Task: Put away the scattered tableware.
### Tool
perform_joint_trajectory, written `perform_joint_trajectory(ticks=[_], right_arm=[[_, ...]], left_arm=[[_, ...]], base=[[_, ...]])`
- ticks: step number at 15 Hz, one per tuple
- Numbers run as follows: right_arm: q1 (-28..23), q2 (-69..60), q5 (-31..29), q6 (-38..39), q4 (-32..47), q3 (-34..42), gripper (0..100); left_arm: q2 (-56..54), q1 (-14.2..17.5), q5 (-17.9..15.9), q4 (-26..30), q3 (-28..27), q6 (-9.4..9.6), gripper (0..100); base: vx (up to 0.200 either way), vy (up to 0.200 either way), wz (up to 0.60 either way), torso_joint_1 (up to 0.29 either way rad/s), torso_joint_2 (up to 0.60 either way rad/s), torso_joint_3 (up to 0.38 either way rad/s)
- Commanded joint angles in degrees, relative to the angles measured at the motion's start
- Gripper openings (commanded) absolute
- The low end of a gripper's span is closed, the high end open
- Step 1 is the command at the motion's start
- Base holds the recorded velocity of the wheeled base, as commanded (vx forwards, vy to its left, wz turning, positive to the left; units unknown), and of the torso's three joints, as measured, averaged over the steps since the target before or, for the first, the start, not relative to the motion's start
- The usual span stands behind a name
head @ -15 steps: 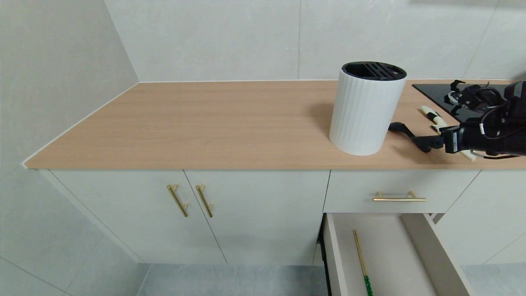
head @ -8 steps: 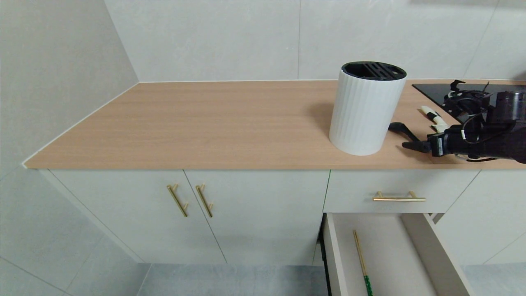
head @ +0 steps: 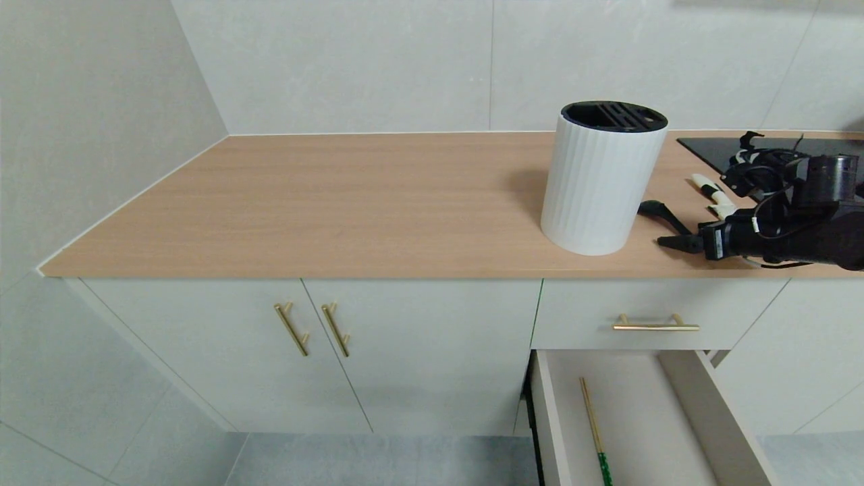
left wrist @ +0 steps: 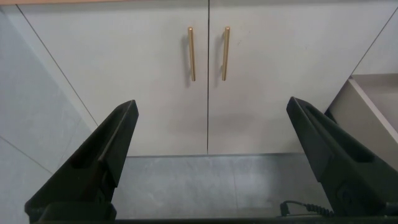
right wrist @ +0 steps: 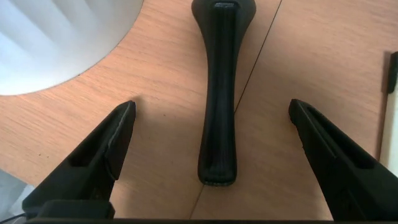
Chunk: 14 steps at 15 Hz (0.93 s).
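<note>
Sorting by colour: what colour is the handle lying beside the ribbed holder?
The handle is black, clearest in the right wrist view.

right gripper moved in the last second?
Yes. The right gripper has shifted left along the counter, toward the white holder; it is open astride the black handle.

Our right arm [head: 796, 233] comes in from our right side, held low and nearly level, and our right gripper [head: 675, 241] points leftward with its fingers spread wide apart. Our left gripper [left wrist: 211, 104] likewise holds its fingers wide apart.
</note>
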Motion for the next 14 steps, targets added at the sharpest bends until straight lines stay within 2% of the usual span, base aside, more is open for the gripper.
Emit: perform_joint_trajectory(ticks=[1, 2, 11, 13, 14], right_arm=[[0.0, 0.43, -0.01, -0.02, 0.05, -0.17, 100], [0.0, 0.52, -0.01, -0.02, 0.14, -0.17, 0], [0.0, -0.19, -0.37, 0.6, 0.23, -0.34, 0], [0.09, -2.12, -0.63, 3.59, 0.67, -0.17, 0], [0.61, -4.49, -2.21, 8.6, 1.99, 0.36, 0]], left_arm=[[0.02, 0.02, 0.0, 0.04, 0.01, 0.0, 100], [0.02, 0.02, 0.0, -0.05, 0.01, 0.0, 100], [0.02, 0.02, 0.0, -0.05, 0.01, 0.0, 100], [0.02, 0.02, 0.0, -0.05, 0.01, 0.0, 100], [0.02, 0.02, 0.0, 0.04, 0.01, 0.0, 100]], base=[[0.0, 0.0, 0.0, 0.0, 0.0, 0.0], [0.0, 0.0, 0.0, 0.0, 0.0, 0.0], [0.0, 0.0, 0.0, 0.0, 0.0, 0.0], [0.0, 0.0, 0.0, 0.0, 0.0, 0.0], [0.0, 0.0, 0.0, 0.0, 0.0, 0.0]])
